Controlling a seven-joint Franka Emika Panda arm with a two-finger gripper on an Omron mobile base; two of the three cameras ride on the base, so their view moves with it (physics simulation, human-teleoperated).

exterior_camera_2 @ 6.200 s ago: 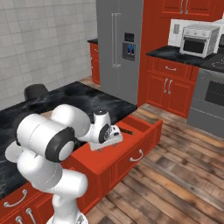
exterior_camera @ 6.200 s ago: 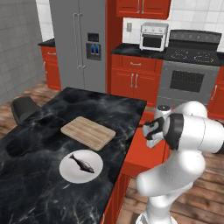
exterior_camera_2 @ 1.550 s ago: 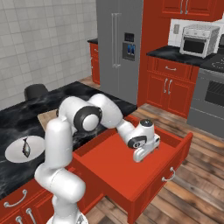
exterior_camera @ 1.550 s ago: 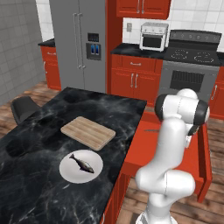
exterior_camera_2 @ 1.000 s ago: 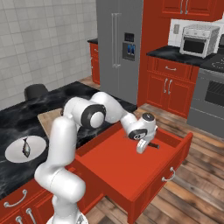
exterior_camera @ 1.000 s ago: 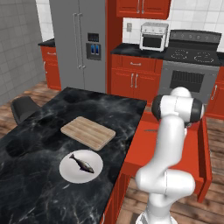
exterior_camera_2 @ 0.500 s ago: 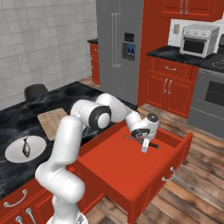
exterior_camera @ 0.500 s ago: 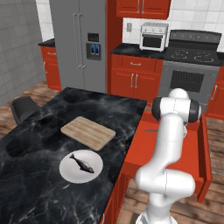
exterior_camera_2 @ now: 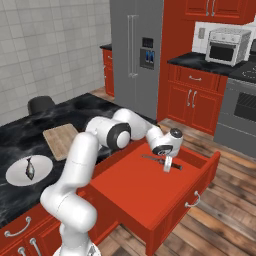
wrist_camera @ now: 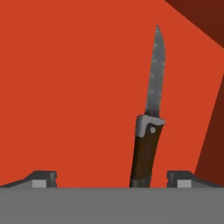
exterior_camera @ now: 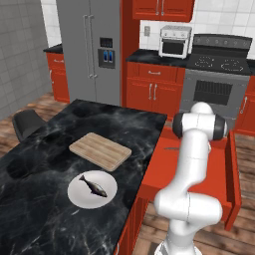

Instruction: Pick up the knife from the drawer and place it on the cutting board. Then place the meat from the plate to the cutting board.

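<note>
Tool open, seemingly straddling knife.

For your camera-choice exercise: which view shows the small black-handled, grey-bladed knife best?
The hand view: the small black-handled, grey-bladed knife shows large on the red drawer floor, all but its handle end. In the right base view it is tiny beside the gripper; the left base view shows a sliver.

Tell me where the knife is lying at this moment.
The knife lies flat on the red floor of the open drawer, toward its back. In the right base view the claw hangs just above its handle end.
</note>
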